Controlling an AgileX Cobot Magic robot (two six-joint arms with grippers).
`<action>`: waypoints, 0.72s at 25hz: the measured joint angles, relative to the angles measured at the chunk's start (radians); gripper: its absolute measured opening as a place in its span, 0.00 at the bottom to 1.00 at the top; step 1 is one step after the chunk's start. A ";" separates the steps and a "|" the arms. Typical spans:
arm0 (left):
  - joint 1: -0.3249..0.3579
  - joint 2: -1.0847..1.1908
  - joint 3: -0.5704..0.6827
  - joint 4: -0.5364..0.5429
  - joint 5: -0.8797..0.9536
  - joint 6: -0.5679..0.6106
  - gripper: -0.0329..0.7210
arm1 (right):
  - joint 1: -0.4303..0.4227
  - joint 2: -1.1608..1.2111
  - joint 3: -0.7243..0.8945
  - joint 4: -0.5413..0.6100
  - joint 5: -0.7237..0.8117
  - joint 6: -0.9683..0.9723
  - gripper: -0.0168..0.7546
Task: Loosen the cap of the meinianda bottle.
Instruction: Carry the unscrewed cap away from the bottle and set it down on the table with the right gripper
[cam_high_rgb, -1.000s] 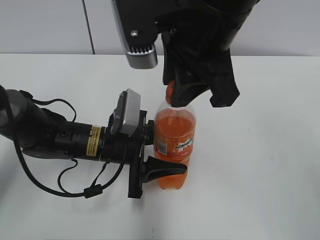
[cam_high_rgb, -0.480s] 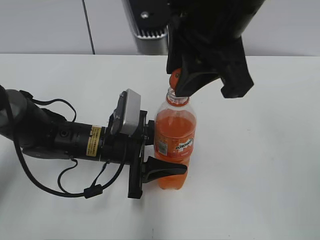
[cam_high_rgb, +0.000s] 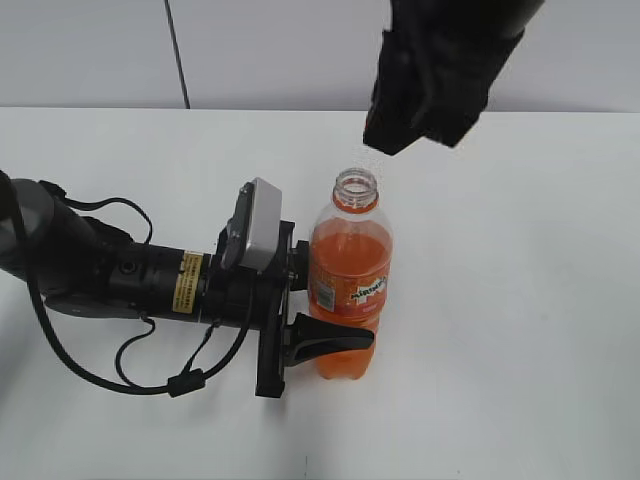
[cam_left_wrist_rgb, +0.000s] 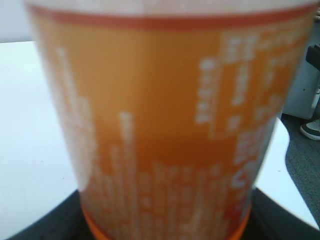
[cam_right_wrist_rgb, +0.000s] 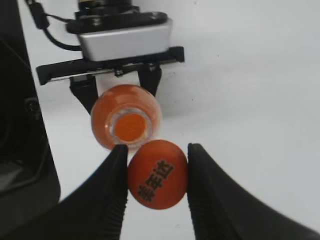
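Right wrist view: the cap (cam_right_wrist_rgb: 157, 174) is pinched in the right gripper (cam_right_wrist_rgb: 156, 176) above the meinianda bottle (cam_right_wrist_rgb: 126, 123), which is clamped by the left gripper (cam_high_rgb: 300, 300); the pinch should be kept firm.

label print (cam_left_wrist_rgb: 235, 75) blurred, bottle base (cam_left_wrist_rgb: 165, 227) cut off — unreadable

Black left arm (cam_high_rgb: 90, 270), yellow label, looping cables, grey wrist camera (cam_high_rgb: 255, 225).

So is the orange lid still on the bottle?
No, the bottle mouth is open; the cap sits between the right gripper's fingers.
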 joint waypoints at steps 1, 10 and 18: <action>0.000 0.000 0.000 0.000 0.000 0.000 0.57 | -0.019 0.000 0.000 0.000 0.000 0.057 0.38; 0.000 0.000 0.000 0.000 0.000 0.000 0.57 | -0.322 0.000 0.119 -0.005 -0.124 0.450 0.38; 0.000 0.000 0.000 -0.004 0.000 0.000 0.57 | -0.550 0.000 0.414 0.013 -0.438 0.589 0.38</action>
